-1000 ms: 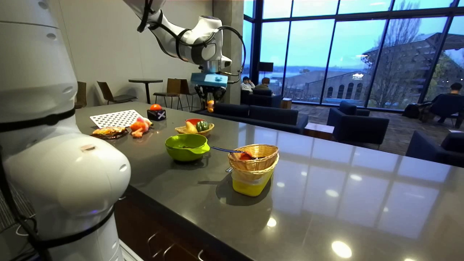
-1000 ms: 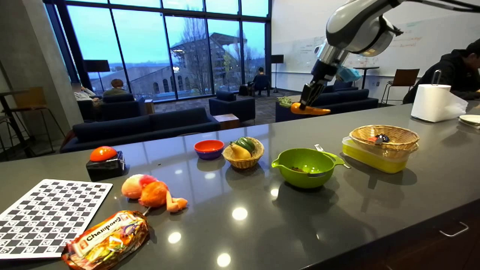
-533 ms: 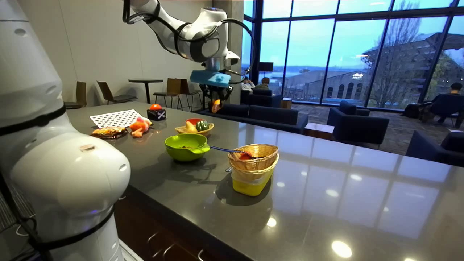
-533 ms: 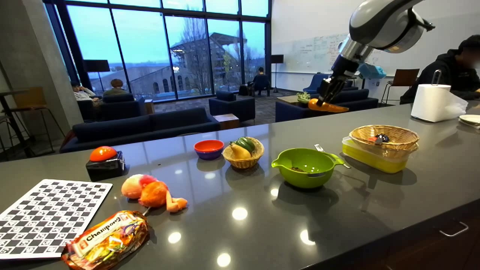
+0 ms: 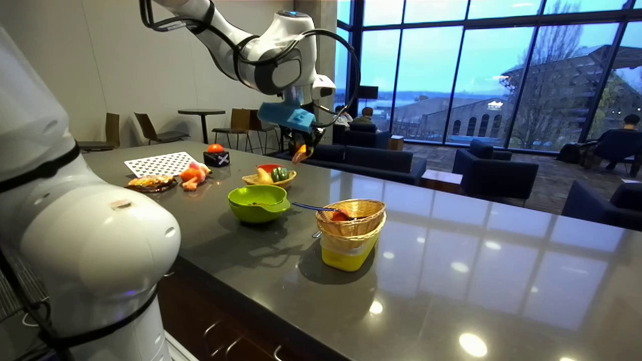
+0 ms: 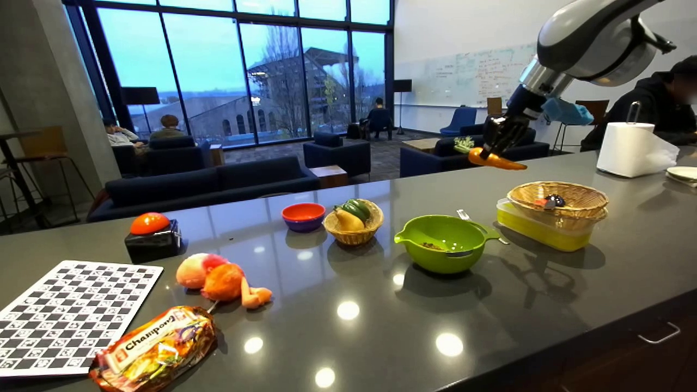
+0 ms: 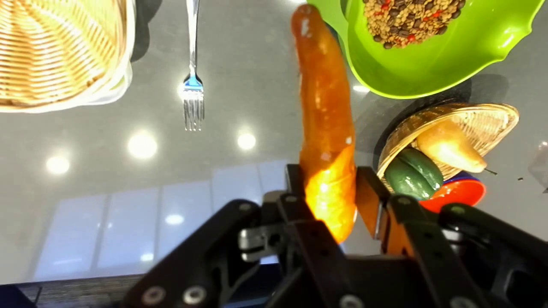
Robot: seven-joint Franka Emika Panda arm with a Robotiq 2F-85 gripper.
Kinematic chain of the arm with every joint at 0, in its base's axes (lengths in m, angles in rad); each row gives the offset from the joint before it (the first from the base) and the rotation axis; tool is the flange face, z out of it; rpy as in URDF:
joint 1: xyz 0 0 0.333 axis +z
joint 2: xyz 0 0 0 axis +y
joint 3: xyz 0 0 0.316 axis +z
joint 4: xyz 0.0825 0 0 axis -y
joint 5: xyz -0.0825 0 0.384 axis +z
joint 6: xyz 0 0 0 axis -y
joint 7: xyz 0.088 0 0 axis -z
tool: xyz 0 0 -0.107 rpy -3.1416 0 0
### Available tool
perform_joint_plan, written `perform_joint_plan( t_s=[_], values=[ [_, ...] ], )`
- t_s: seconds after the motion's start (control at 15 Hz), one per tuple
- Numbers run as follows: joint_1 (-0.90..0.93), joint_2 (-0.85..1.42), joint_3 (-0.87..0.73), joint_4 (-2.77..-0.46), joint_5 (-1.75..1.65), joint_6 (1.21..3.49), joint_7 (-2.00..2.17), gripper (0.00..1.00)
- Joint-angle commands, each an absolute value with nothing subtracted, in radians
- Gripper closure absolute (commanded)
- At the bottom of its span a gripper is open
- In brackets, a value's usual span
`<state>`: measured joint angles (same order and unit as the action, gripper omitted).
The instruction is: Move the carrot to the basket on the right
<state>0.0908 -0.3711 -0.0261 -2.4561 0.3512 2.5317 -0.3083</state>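
Observation:
My gripper (image 5: 304,145) is shut on the orange carrot (image 5: 300,155) and holds it in the air above the counter. In an exterior view the carrot (image 6: 499,160) is nearly level, leafy end left, tip tilted slightly down right, below the gripper (image 6: 487,148). In the wrist view the carrot (image 7: 324,94) sits between the fingers of the gripper (image 7: 329,179). The wicker basket (image 5: 346,228) with flared rim stands on a yellow container (image 5: 346,259). In an exterior view the basket (image 6: 577,213) is below and right of the carrot. It is partly cut off in the wrist view (image 7: 51,55).
A lime-green bowl (image 6: 446,256) stands beside the yellow container, with a fork (image 7: 193,85) between them. A small basket (image 6: 354,237) holds a pear and a green pepper, near a red bowl (image 6: 303,219). A blue handle (image 5: 313,206) sticks out of the wicker basket. Paper towels (image 6: 625,149) stand farther right.
My gripper has moved toward the wicker basket with the carrot, to the right in both exterior views. The carrot stays held. The things on the counter have not moved.

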Motion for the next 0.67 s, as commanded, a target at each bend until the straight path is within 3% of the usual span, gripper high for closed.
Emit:
perform_joint_plan(
  t_s=[0.0,0.4,0.47,0.6],
  values=[
    [0.105,-0.461,-0.064,-2.542,0.373,2.564,-0.271,0.89],
    [0.11,-0.459,-0.088,-2.544,0.337,2.573,-0.25,0.89],
    [0.111,-0.462,-0.09,-2.547,0.336,2.573,-0.25,0.64],
    [0.113,-0.461,-0.091,-2.547,0.335,2.573,-0.251,0.64]
  ],
)
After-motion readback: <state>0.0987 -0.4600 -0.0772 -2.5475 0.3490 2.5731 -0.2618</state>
